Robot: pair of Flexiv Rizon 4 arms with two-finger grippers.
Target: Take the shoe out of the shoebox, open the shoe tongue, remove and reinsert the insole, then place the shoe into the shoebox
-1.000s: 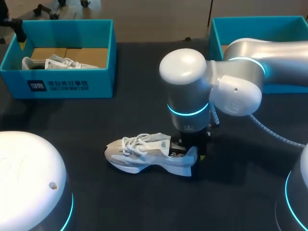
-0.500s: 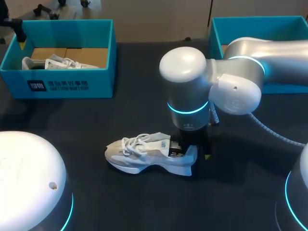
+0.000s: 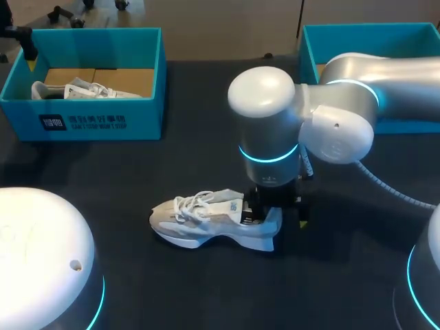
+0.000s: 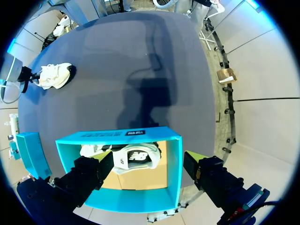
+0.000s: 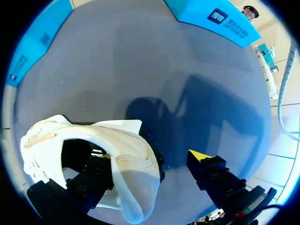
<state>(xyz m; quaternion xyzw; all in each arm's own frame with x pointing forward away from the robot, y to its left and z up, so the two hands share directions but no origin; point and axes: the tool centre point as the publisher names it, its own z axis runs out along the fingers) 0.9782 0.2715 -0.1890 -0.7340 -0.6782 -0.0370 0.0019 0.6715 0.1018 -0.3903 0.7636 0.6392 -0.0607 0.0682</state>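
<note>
A pale grey sneaker [image 3: 206, 221] lies on its sole mid-table, toe to the left. My right gripper [image 3: 278, 216] stands over its heel, open. In the right wrist view one finger [image 5: 93, 176] is down inside the shoe's [image 5: 126, 154] opening. The other finger [image 5: 211, 171] stands clear of the heel outside. My left gripper [image 4: 150, 176] hangs open over the teal shoebox [image 4: 173, 159] at the table's far left. A second sneaker [image 4: 133, 157] lies inside that box. The insole is hidden.
The left shoebox [image 3: 103, 120] sits at the back left with the other sneaker [image 3: 75, 89] in it. A second teal shoebox [image 3: 344, 34] stands at the back right behind my right arm. Dark tabletop lies around the shoe.
My right gripper has opened and let go of the shoe's heel, its outer finger swinging off to the right. The shoe and the left arm have stayed put.
</note>
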